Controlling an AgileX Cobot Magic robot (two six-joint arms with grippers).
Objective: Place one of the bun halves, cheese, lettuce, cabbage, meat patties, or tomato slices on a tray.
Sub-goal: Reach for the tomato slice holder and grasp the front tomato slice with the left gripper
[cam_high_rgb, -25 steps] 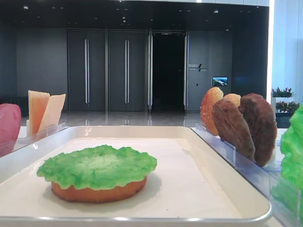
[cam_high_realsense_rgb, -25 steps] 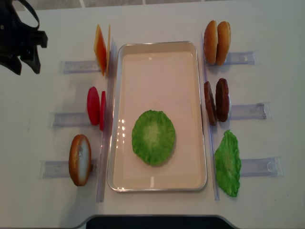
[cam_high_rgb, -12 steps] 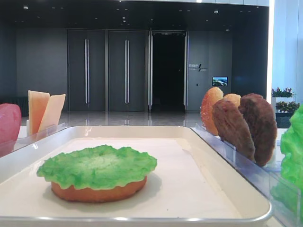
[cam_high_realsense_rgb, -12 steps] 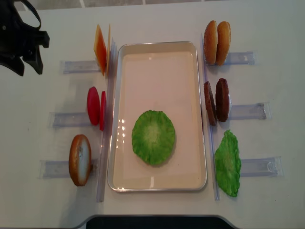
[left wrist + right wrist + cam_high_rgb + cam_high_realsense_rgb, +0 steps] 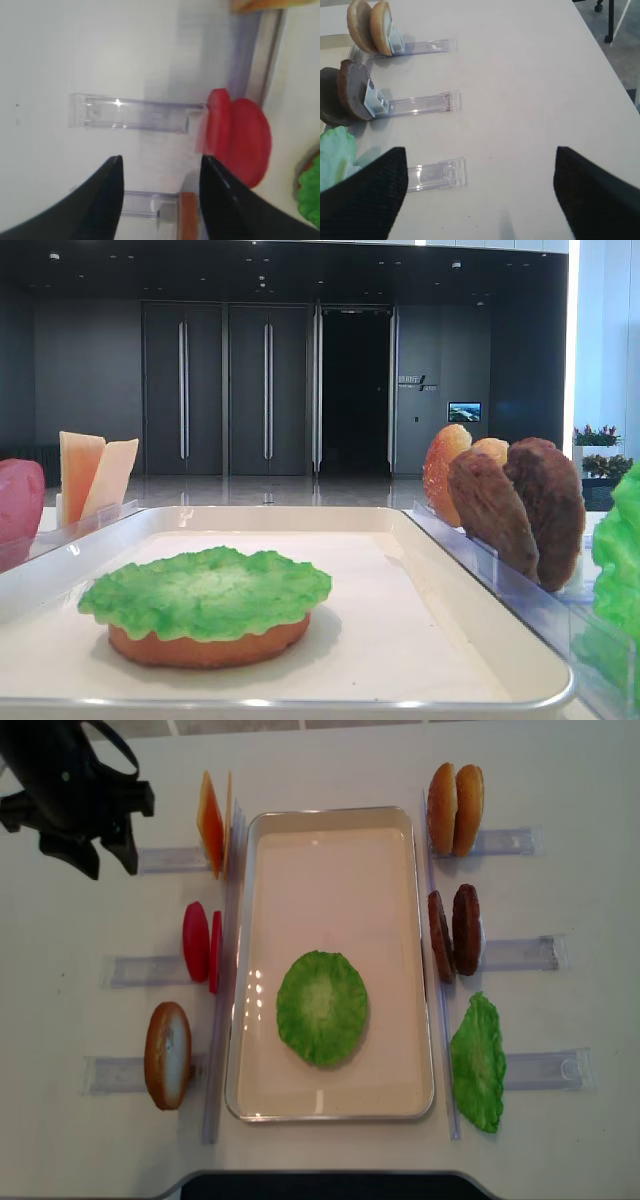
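The cream tray (image 5: pixel 330 820) holds a bun half (image 5: pixel 205 645) topped with lettuce (image 5: pixel 322 1008). Left of the tray stand cheese (image 5: pixel 213 823), tomato slices (image 5: pixel 200 945) and a bun half (image 5: pixel 167 1053) in racks. On its right are two bun halves (image 5: pixel 455 808), meat patties (image 5: pixel 455 932) and another lettuce leaf (image 5: pixel 478 1063). Cabbage is out of view. My left gripper (image 5: pixel 108 865) hovers open and empty at the far left, beside the cheese rack; in its wrist view the gripper (image 5: pixel 161 162) looks down near the tomato slices (image 5: pixel 240 140). My right gripper (image 5: pixel 479 150) is open over bare table right of the racks.
Clear plastic racks (image 5: pixel 520 953) stick out from both long sides of the tray. A clear strip (image 5: pixel 222 970) runs along the tray's left side. The white table's front edge (image 5: pixel 320 1178) lies just below the tray.
My left gripper has moved to the right, toward the cheese rack. Its jaws keep the same gap. The food and tray have not moved.
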